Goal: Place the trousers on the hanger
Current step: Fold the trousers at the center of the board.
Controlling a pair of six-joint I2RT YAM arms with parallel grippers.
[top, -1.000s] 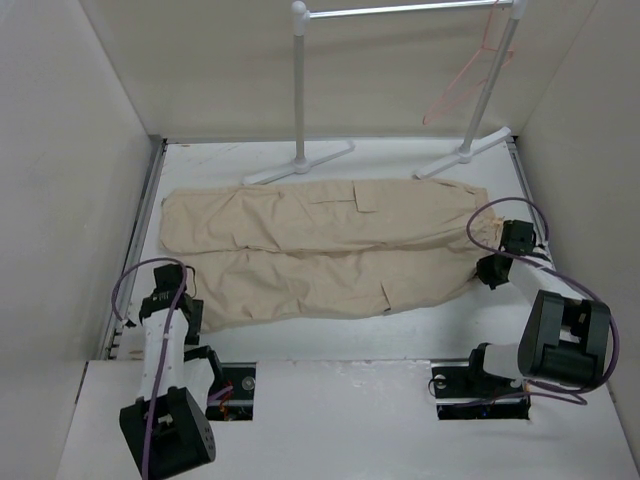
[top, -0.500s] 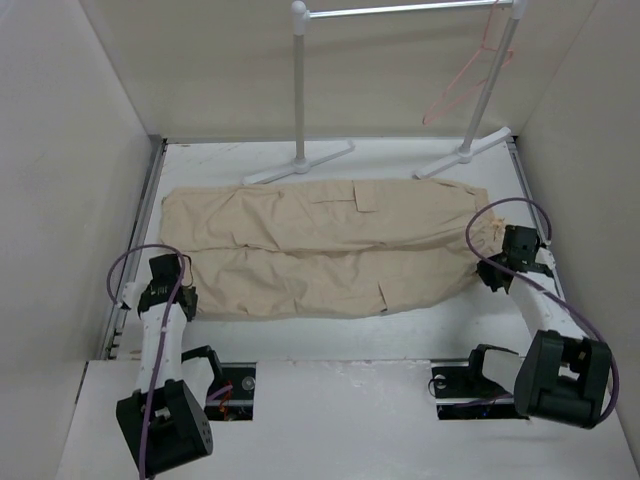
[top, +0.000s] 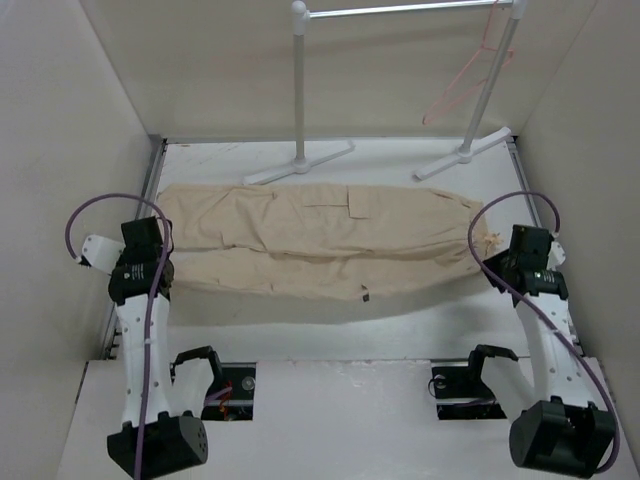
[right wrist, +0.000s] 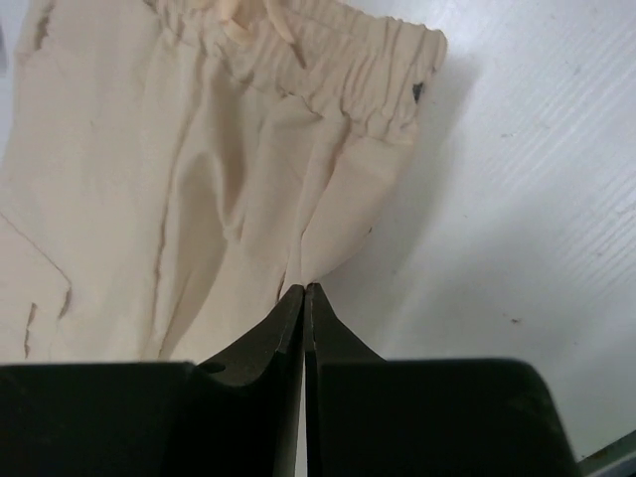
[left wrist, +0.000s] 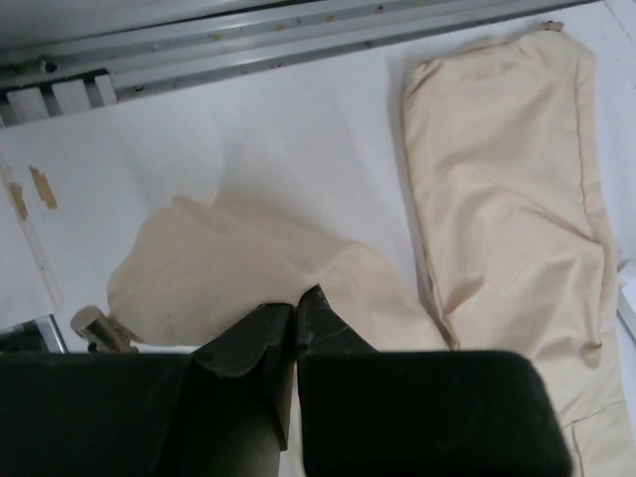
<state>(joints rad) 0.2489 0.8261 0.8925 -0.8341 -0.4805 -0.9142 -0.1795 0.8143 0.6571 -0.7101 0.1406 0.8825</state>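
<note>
The left jaws are shut tight on a fold of the trousers (top: 320, 240), pinching the cloth at the end of the near leg. That end bunches up around the black fingertips (left wrist: 283, 333) and stands clear of the counter (top: 330, 325). Just beside it in the left wrist view, the far leg (left wrist: 507, 199) lies flat, its hem reaching toward the metal track (left wrist: 248, 40) along the counter's left edge.

The right jaws are likewise pressed together on cloth. They grip a small pleat just below the gathered elastic waistband (right wrist: 338, 50), at the near corner of the waist, and a drawstring end (right wrist: 253, 20) shows above it.

Between the two arms the trousers stretch across the middle of the counter, long axis left to right — waistband toward the right edge, leg ends toward the left edge. The far leg is spread flat with its thigh pocket (top: 350, 205) facing up, while the near leg is drawn into long creases and a narrow band between the two grips.

The left arm (top: 140, 300) reaches in from the near left corner, the right arm (top: 545, 320) from the near right.

Along the far edge stands a white rack (top: 299, 90), feet on the counter. The pink hanger (top: 465, 85) hangs tilted from the right end of its rail (top: 400, 10), well apart from the trousers.
</note>
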